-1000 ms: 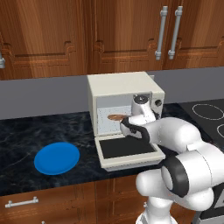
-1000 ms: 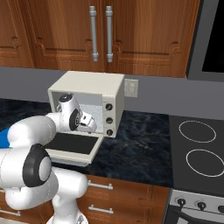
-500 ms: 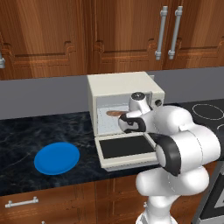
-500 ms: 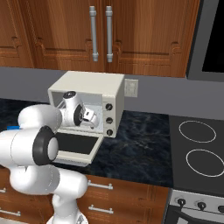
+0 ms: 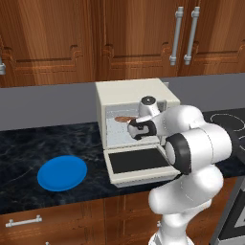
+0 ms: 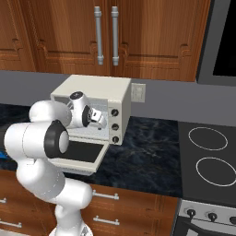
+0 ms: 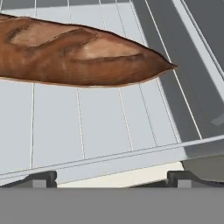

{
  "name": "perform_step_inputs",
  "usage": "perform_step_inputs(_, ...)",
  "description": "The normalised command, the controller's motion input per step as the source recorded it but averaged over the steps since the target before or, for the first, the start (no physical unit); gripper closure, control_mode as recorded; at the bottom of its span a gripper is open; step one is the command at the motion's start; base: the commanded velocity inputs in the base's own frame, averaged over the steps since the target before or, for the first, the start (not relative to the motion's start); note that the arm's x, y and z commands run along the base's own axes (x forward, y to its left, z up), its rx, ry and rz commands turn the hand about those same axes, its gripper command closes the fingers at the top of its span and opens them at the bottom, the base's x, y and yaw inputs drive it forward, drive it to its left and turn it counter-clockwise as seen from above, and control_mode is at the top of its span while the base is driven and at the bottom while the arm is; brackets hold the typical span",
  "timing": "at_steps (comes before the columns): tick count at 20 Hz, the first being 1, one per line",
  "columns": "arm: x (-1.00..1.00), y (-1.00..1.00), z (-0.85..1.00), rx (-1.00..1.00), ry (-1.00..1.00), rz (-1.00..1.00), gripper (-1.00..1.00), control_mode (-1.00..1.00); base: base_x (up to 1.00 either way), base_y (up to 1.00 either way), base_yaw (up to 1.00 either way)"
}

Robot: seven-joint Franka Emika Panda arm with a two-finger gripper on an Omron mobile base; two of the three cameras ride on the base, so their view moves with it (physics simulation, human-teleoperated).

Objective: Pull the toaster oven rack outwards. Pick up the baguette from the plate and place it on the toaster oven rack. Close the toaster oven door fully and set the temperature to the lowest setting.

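Dark marbled countertop runs across the middle of both base views, under brown wooden cabinets. My pincer (image 5: 135, 128) sits just right of centre in the left base view, at the mouth of the toaster oven (image 5: 129, 93). Its fingers stand wide apart and hold nothing; in the hand view the two fingertips (image 7: 40, 178) show low in the frame, far from each other, with bare rack wire between them.

Just beyond them, in the upper left of the hand view, the baguette (image 7: 74, 54) lies flat on the toaster oven rack (image 7: 105, 131), its pointed end toward the upper right. It touches neither finger. Below the pincer in the left base view, the toaster oven door (image 5: 139, 161) hangs open, glass up. The blue plate (image 5: 62, 172) lies bare at lower left, well apart from the oven. The three knobs (image 6: 115, 125) run down the oven's right panel in the right base view.

I judge the loaf placed, so the step in hand is pushing the rack into the oven. After that I should draw straight back, level with the rack, so no finger clips the loaf. Then I drop under the door's front edge and push it up evenly. The rack needs sliding in first, or the door could jam against it.
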Motion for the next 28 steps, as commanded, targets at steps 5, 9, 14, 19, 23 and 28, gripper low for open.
perform_step_inputs(5, 0.46, 0.0, 0.08, 0.0, -0.03, 0.0, -1.0, -1.0, 0.0, 0.0, 0.0)
perform_step_inputs(9, 0.51, 0.0, 0.0, 0.0, -0.02, 0.0, -1.0, -1.0, 0.0, 0.0, 0.0)
perform_step_inputs(14, 0.44, 0.0, 0.0, 0.0, -0.01, 0.0, -1.0, -1.0, 0.0, 0.0, 0.0)
perform_step_inputs(19, -0.33, 0.0, 0.23, 0.01, 0.0, -0.01, -1.0, -1.0, 0.0, 0.0, 0.0)
perform_step_inputs(23, -0.63, 0.0, 0.41, 0.02, -0.01, 0.0, -1.0, -1.0, 0.0, 0.0, 0.0)
perform_step_inputs(28, -0.56, -0.07, 0.38, 0.07, 0.0, -0.02, -1.0, -1.0, 0.0, 0.0, 0.0)
